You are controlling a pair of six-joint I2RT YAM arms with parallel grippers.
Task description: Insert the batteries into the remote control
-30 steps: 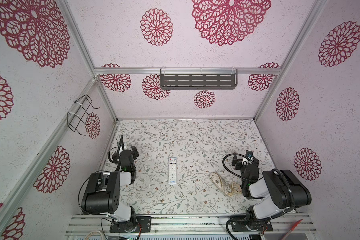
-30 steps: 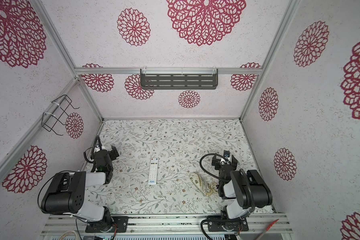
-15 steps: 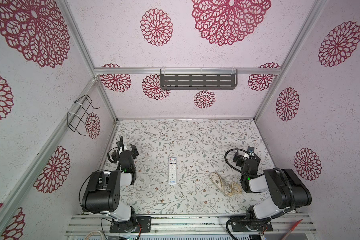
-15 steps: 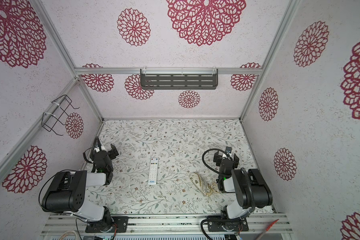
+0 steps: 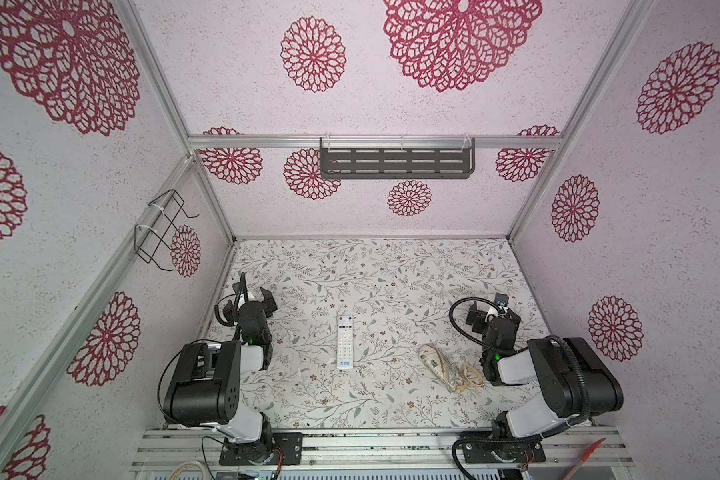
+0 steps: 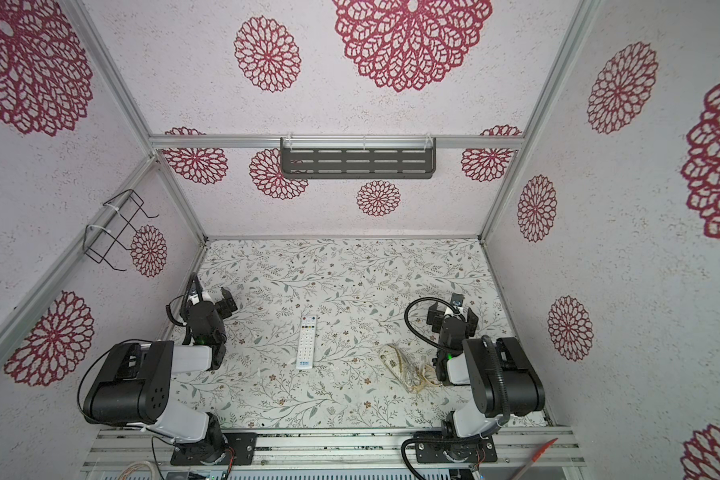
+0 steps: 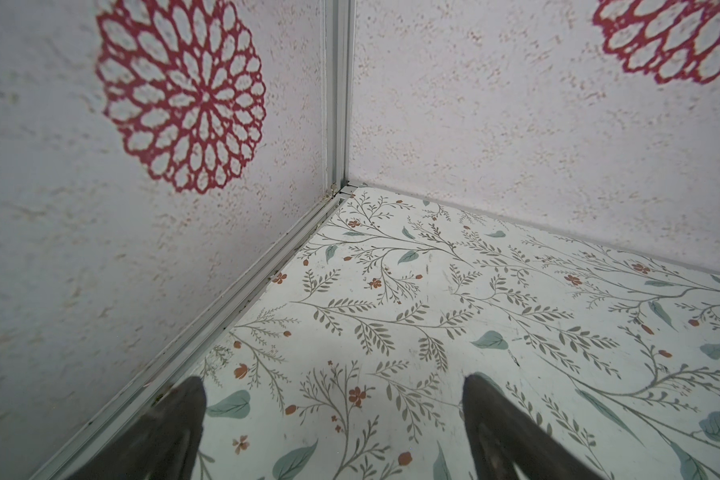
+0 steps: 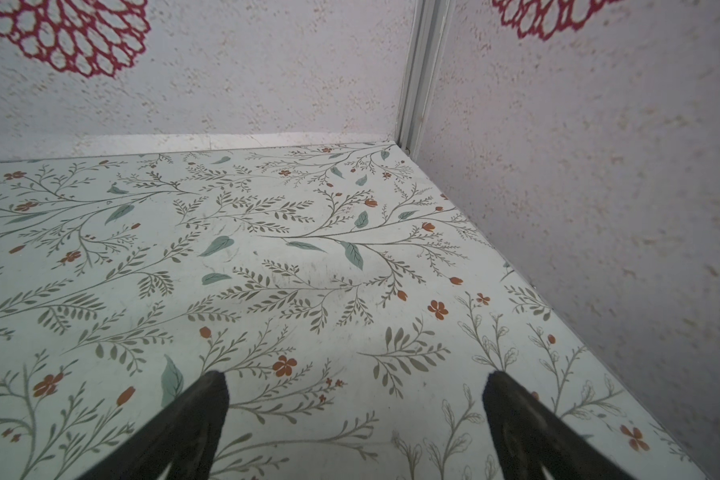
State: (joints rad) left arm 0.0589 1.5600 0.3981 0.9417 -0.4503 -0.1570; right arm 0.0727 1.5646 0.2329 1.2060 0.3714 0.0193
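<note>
Remote control (image 5: 345, 341) face up, blue logo (image 5: 344, 364) too small to read

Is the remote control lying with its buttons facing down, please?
No, in a top view the remote control lies with its rows of buttons and its blue logo facing up.

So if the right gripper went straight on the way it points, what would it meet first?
Probably the floral tabletop ahead of the open right gripper; nothing lies between. If its line runs shallower, the back wall near the corner.
</note>
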